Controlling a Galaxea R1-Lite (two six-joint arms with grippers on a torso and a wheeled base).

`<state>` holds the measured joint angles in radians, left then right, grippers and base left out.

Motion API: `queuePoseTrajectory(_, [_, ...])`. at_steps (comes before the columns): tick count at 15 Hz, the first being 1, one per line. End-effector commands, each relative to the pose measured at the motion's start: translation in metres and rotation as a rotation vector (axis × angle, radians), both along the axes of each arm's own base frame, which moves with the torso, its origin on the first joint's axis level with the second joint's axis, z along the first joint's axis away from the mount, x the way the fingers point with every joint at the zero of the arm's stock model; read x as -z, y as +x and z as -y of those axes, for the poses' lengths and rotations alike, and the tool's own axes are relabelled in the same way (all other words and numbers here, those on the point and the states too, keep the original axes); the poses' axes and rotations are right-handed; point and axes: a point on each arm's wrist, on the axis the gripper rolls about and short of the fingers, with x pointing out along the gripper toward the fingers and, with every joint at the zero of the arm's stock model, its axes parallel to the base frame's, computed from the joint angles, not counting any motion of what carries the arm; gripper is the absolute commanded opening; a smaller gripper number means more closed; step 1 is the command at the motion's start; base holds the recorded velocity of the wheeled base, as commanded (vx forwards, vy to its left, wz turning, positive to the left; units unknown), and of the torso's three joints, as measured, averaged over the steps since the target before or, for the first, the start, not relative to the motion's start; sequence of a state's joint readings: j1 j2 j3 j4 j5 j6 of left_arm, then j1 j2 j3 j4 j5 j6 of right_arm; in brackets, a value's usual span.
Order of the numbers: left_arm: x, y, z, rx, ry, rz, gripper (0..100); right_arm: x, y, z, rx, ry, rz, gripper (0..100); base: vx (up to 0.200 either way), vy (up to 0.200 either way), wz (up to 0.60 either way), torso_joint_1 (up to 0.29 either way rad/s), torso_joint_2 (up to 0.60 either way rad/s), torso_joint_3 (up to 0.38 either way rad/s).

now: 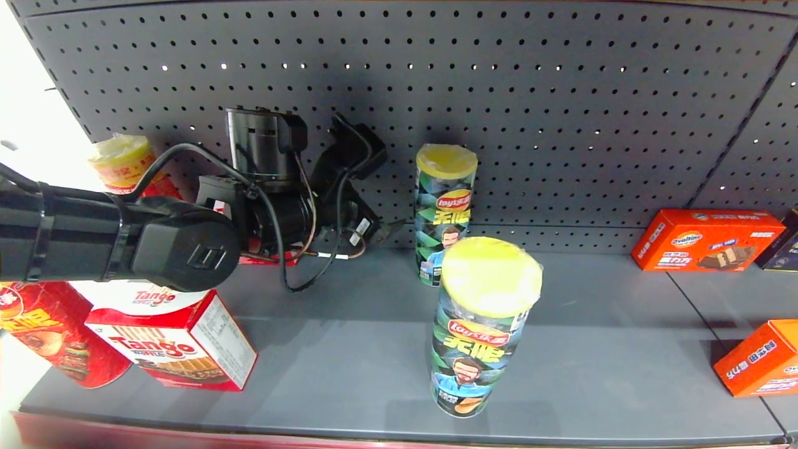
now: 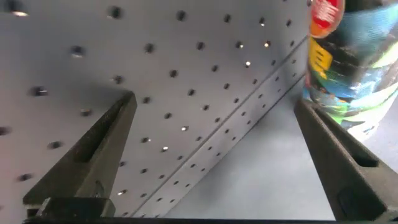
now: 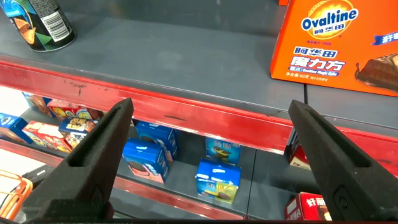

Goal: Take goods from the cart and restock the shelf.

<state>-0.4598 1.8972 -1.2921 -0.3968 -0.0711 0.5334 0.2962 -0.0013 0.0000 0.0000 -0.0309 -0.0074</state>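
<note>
Left gripper point(image 2: 214, 103): fingers spread wide, nothing held between them. It is held low over the back of the shelf point(image 1: 349, 349), pointed at the pegboard back panel point(image 1: 561, 93). The rear chip can point(image 2: 348, 62) is seen just beside one finger point(image 2: 336, 155), outside the gap; whether they touch cannot be told. In the head view the left arm point(image 1: 93, 240) is stretched in from the left, ending just short of this can.

The rear chip can is stood upright against the back panel, yellow lid on. The front chip can point(image 1: 483, 330), same pattern and lid, is stood upright nearer the shelf's front edge, directly in front of the rear one and apart from it.

Behind the arm another yellow-lidded can point(image 1: 124, 162) is partly hidden. A red-and-white wafer box point(image 1: 181, 343) and a red can point(image 1: 43, 330) are placed at front left. Two orange boxes are noted at right: one by the back panel point(image 1: 707, 240), one near the front point(image 1: 757, 358).

Right gripper point(image 3: 211, 107): fingers spread, nothing held, positioned below and in front of the red shelf edge point(image 3: 186, 106). Blue boxes point(image 3: 149, 158) are seen on the lower shelf beyond it. An orange frame point(image 3: 12, 186) at the picture's corner is possibly the cart; too little is shown to tell.
</note>
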Motion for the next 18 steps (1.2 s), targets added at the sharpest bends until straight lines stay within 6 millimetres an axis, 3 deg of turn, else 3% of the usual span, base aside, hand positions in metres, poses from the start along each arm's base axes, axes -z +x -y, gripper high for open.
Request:
queuePoseTrajectory(1, [0.01,0.006,0.003,0.0,0.011,-0.022,100,0.0,0.0,0.0,0.0,-0.001,-0.001,100,0.0,0.0,0.0,0.0,0.0,0.0])
queuePoseTrajectory(7, [0.021,0.011,0.009,0.009,0.019,-0.041,100,0.0,0.0,0.0,0.0,-0.001,-0.001,100,0.0,0.0,0.0,0.0,0.0,0.0])
queuePoseTrajectory(18, [0.022,0.013,0.018,0.029,0.014,-0.042,100,0.0,0.0,0.0,0.0,-0.001,-0.001,100,0.0,0.0,0.0,0.0,0.0,0.0])
